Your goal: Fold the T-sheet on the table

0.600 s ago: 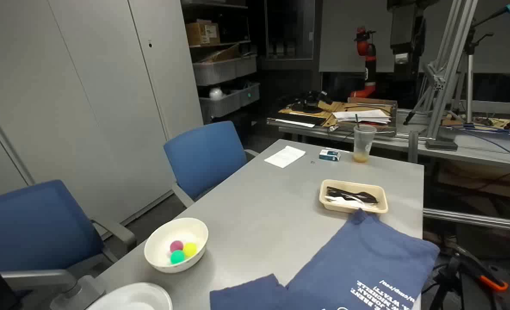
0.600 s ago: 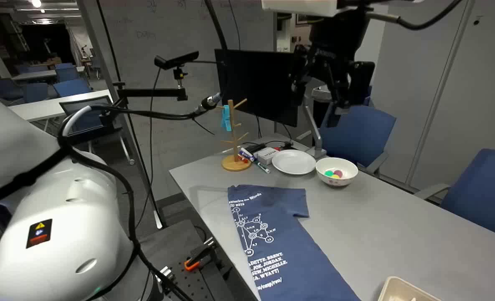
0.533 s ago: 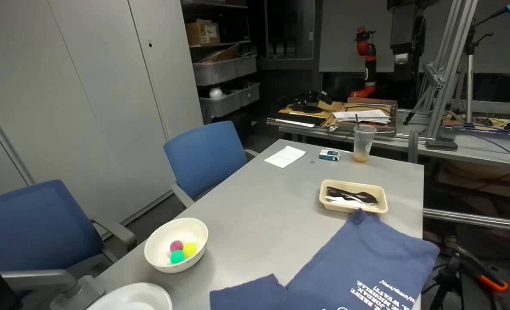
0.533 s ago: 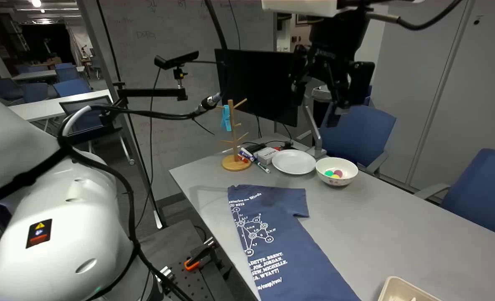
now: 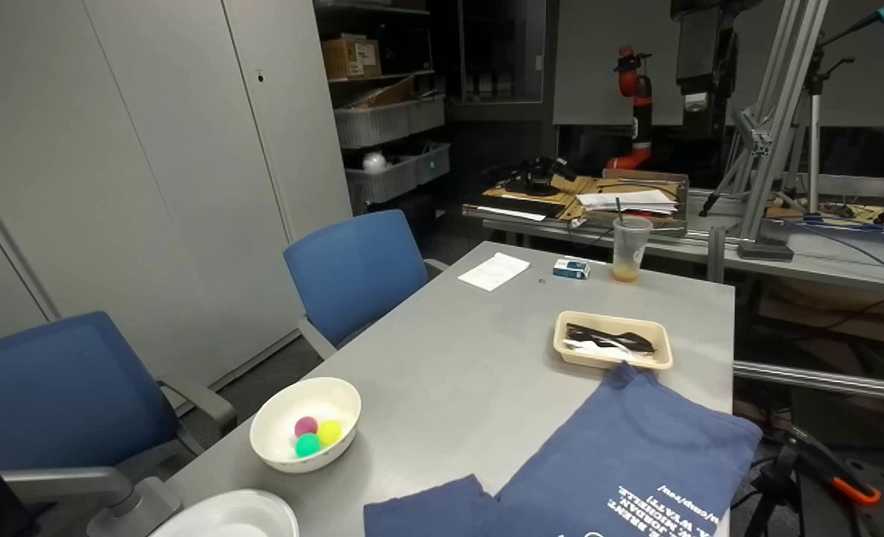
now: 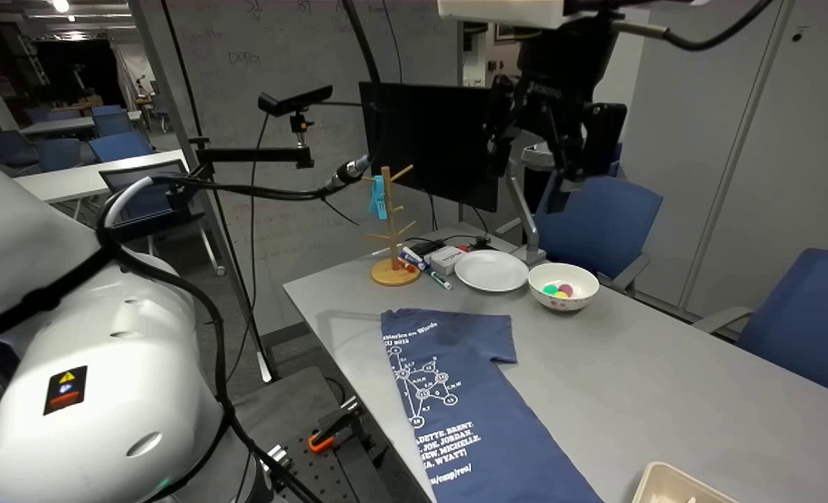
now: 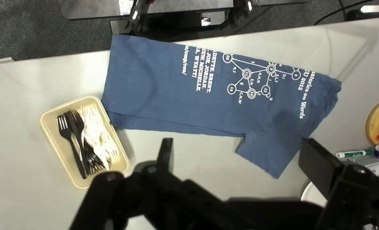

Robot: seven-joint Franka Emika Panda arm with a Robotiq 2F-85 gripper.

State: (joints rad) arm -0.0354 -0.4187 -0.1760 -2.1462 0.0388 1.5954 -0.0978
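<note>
Above the light-grey table, the gripper hangs with its 2 fingers released and wide apart. The navy T-shirt lies along 1 long table edge, white print facing up, 1 hem corner overhanging, 1 sleeve directed toward the white plate. The other hem corner is just beside the tray of forks. From where I stand, 3 balls rest inside the white bowl

Rounded wht arm, blk strap & cables, blk label w/ yellow triangle, blk gripper
</note>
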